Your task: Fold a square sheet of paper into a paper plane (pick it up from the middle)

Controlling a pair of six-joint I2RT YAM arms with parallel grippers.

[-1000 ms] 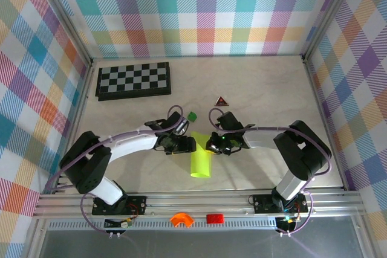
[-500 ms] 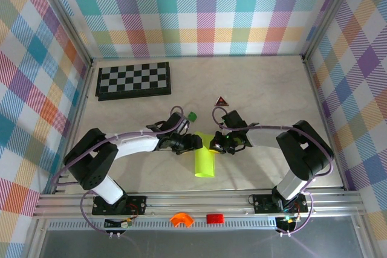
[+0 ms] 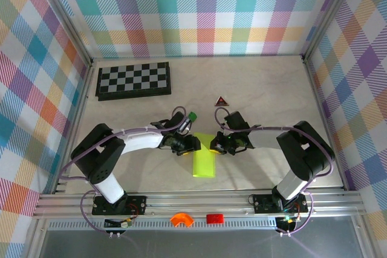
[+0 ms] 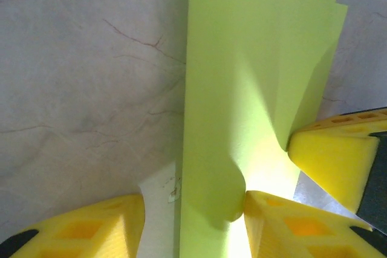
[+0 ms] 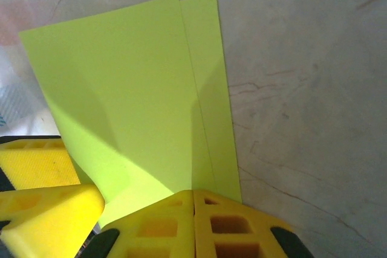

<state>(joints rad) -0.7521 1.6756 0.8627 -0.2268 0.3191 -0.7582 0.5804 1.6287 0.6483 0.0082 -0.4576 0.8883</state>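
The lime yellow-green paper [image 3: 204,162] lies between the two grippers as a folded strip with one flap raised. In the left wrist view the paper [image 4: 242,58] runs up between my left gripper's [image 4: 192,200] jaws. They are open: the right finger [image 4: 284,228] touches the fold and the left finger [image 4: 91,228] stands apart from it. My right gripper [image 5: 193,193] is shut on the paper's [image 5: 133,89] near edge, where a crease runs into the seam of its fingers. From above, the left gripper [image 3: 190,144] and right gripper [image 3: 214,145] face each other over the paper's far end.
A checkerboard [image 3: 133,80] lies at the back left. A small green block [image 3: 191,115] and a red-and-black triangle [image 3: 222,101] sit just behind the grippers. Orange [image 3: 180,219] and red [image 3: 214,218] pieces rest on the front rail. Plaid walls enclose the table.
My left gripper's jaws have narrowed around the paper and it has shifted right. The paper, curled like a tube before, now lies flatter. The right gripper has stayed shut at the paper's edge.
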